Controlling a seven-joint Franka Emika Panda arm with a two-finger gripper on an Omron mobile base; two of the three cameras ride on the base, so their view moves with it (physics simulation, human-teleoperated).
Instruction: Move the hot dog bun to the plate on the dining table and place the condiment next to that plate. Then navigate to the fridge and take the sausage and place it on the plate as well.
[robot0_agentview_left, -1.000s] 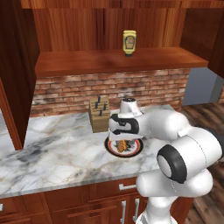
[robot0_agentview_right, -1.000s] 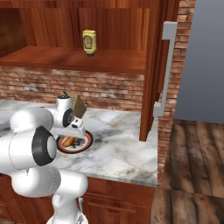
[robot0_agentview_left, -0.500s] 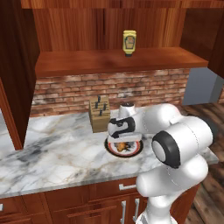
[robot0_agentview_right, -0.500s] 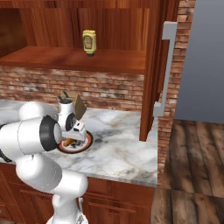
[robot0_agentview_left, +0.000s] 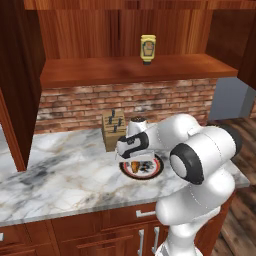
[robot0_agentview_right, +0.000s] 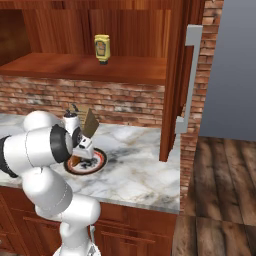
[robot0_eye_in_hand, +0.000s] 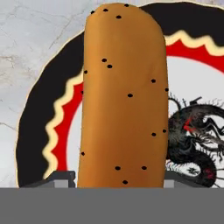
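The hot dog bun (robot0_eye_in_hand: 124, 96), tan-orange with dark specks, lies on a white dish with a black rim and red ring (robot0_eye_in_hand: 39, 113). My gripper (robot0_eye_in_hand: 120, 177) has come straight down over it, and the fingertips (robot0_eye_in_hand: 61, 177) press against the bun's two long sides. In the left base view the gripper (robot0_agentview_left: 134, 161) is low over that dish (robot0_agentview_left: 152, 172), and a bit of bun (robot0_agentview_left: 136, 165) shows under the hand. The dish (robot0_agentview_right: 97, 162) also shows in the right base view. The yellow condiment (robot0_agentview_left: 147, 48) (robot0_agentview_right: 102, 48) stands upright on the wooden shelf above.
A knife block (robot0_agentview_left: 113, 130) (robot0_agentview_right: 90, 122) stands just behind the dish, against the brick wall. The wooden shelf (robot0_agentview_left: 135, 72) overhangs the marble counter (robot0_agentview_left: 55, 175). A wood panel with a long handle (robot0_agentview_right: 187, 75) bounds the right side, and beyond it is a plain grey wall (robot0_agentview_right: 230, 75).
The hand has dropped onto the dish and the arm has folded lower. The jaws, wide open before, have closed in against the bun's sides.
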